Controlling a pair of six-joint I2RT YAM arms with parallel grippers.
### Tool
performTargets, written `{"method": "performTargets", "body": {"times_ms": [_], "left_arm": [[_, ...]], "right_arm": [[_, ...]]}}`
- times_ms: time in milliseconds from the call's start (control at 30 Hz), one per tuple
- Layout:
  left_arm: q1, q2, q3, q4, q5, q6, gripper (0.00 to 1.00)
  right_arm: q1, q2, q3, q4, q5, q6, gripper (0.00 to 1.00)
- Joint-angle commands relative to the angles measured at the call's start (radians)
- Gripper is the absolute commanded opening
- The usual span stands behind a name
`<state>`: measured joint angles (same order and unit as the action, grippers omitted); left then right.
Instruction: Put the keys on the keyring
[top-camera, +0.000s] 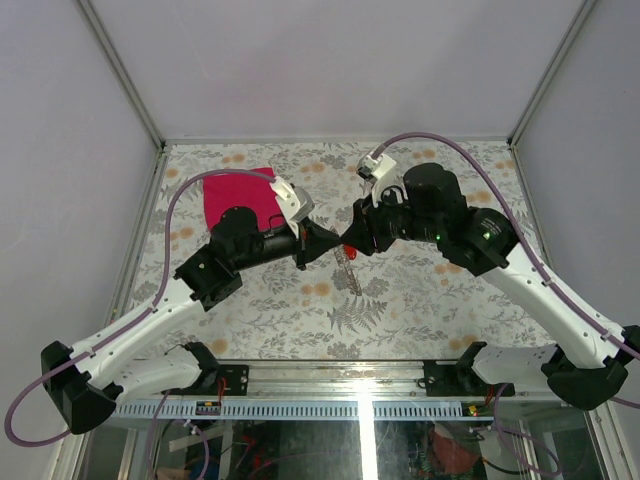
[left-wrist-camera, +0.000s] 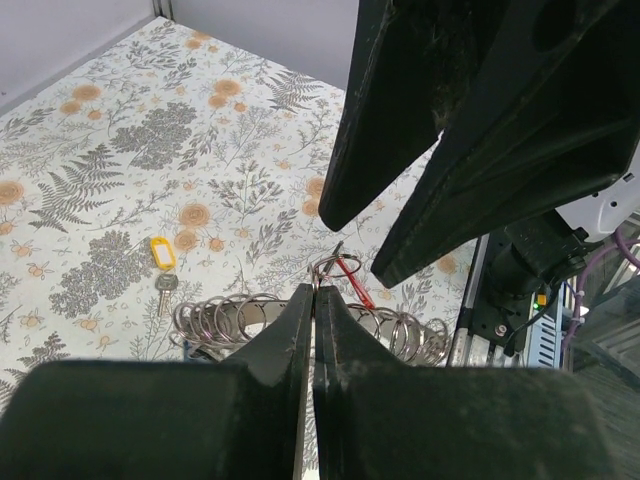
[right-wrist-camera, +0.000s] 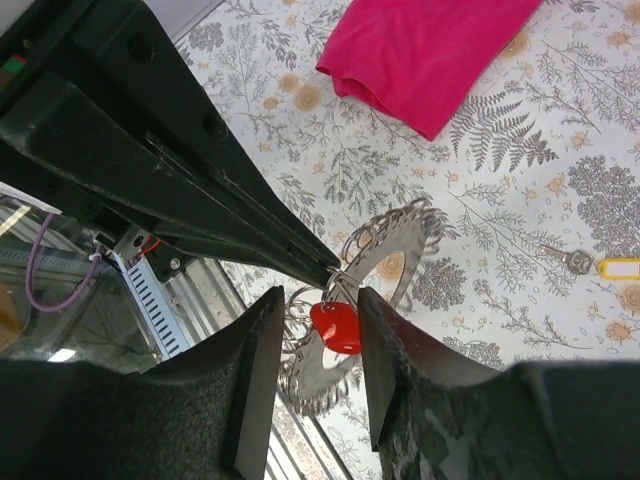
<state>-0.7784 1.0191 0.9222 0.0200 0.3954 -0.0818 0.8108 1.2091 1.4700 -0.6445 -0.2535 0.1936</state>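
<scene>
Thin wire keyring (left-wrist-camera: 318, 270), glossy red-headed key (right-wrist-camera: 335, 328)

Table top (top-camera: 430, 310) in pale fern-and-flower print; plain white walls (top-camera: 330, 60) on 3 sides; grey metal posts (top-camera: 121, 72) at the 2 far corners; lighting is even.

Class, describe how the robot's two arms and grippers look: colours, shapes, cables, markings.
Both arms have white lower links and black upper joints: left arm, right arm. A purple cable loops along each. White camera blocks sit at the wrists. The left gripper and right gripper have tapering black fingers.
</scene>
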Motion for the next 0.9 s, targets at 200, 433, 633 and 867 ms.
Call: {"method": "performTargets", "body": {"times_ms": [200, 433, 633, 867], "left_arm": [[-0.002, -0.005, 0.052, 0.046, -0.014, -0.01, 0.0], [-0.003, -0.006, 0.052, 0.046, -0.016, -0.01, 0.0], [-0.002, -0.012, 0.048, 0.043, -0.023, -0.009, 0.0], [-0.003, -0.012, 0.043, 0.044, -0.016, -0.007, 0.0]], "right_arm": [[0.004, 0.02, -0.002, 0.048, 0.011, 0.005, 0.37], [0.004, 0.035, -0.01, 0.051, -0.001, -0.001, 0.3], [0.004, 0.029, -0.008, 0.041, 0.03, -0.008, 0.0], [0.004, 0.016, -0.007, 0.007, 0.117, -0.013, 0.0]]}}
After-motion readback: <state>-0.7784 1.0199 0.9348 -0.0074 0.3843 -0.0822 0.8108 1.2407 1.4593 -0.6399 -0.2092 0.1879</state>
